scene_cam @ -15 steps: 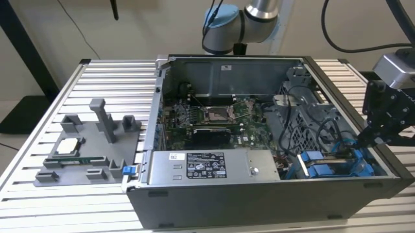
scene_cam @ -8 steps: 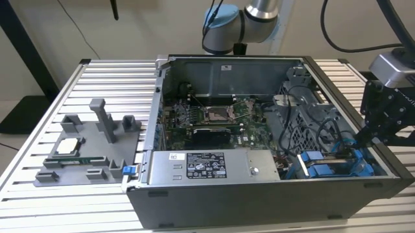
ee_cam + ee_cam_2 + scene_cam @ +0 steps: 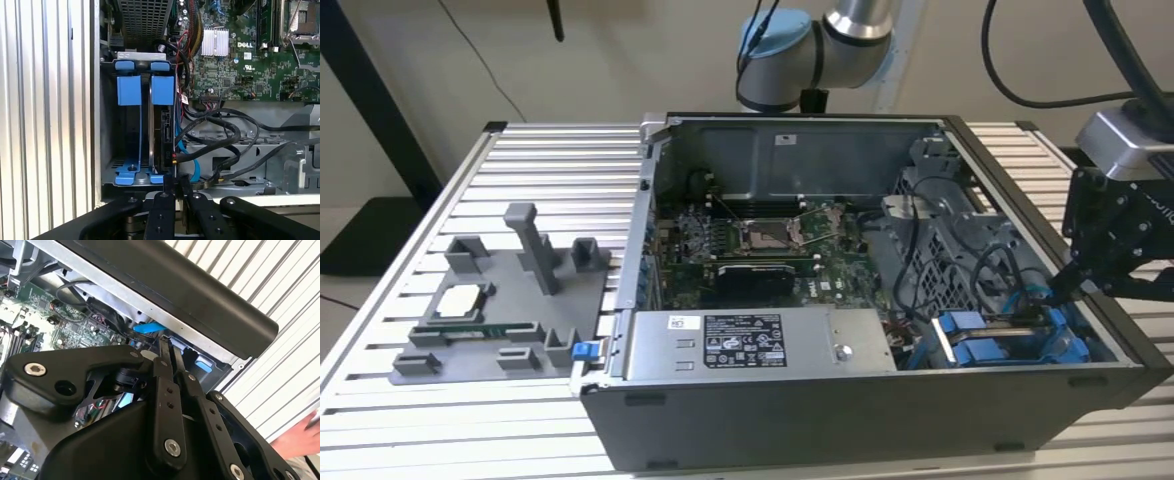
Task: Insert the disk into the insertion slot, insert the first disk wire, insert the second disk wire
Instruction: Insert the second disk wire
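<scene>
Here we are at the open computer case (image 3: 854,420) on the slatted worktop (image 3: 560,160), and the arm is reaching in at the corner on the exterior view's right. The tool (image 3: 1061,288) is down at the drive cage, its tips right at the end of the insertion slot (image 3: 107,150). In both wrist views the tool (image 3: 169,342) (image 3: 174,181) has its fingers (image 3: 161,390) drawn nearly together with only a slim gap, and I can't make out whether anything is pinched there. The disk (image 3: 165,135) sits upright in the slot in its blue carrier (image 3: 162,90), with a second blue carrier (image 3: 129,90) just beside it. A blue cable (image 3: 181,150) and a tangle of black cables (image 3: 220,130) run close along the disk's side, between it and the motherboard (image 3: 240,65). Over on the exterior view's left a grey fixture (image 3: 507,300) rests on the worktop, well apart from the case. A person's hand (image 3: 300,435) shows at the edge in the second wrist view.
</scene>
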Robot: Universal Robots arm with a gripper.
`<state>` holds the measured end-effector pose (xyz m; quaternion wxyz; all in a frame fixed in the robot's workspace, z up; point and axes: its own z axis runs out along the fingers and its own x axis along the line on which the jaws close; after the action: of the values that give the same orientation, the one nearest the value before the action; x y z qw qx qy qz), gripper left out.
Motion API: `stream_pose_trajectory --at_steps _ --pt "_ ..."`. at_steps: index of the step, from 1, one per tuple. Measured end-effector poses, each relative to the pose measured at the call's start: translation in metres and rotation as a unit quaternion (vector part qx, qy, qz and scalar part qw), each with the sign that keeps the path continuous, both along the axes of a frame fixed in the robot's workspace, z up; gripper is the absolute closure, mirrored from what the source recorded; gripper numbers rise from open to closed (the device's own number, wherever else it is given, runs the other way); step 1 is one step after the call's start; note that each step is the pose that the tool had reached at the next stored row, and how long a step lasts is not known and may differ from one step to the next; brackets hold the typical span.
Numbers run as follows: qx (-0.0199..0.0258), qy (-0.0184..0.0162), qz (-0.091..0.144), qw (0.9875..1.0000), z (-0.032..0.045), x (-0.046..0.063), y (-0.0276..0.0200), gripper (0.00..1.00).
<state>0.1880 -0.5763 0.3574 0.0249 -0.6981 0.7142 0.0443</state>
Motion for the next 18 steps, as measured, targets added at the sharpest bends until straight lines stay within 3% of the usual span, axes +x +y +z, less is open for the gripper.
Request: stream_pose_trajectory --at_steps 8,18 --pt "0.0000 0.0000 0.000 1.0000 0.0017 -0.001 -0.0001 1.00" --pt "-0.0001 0.0000 0.000 1.0000 0.0232 -0.018 0.0016 1.00"
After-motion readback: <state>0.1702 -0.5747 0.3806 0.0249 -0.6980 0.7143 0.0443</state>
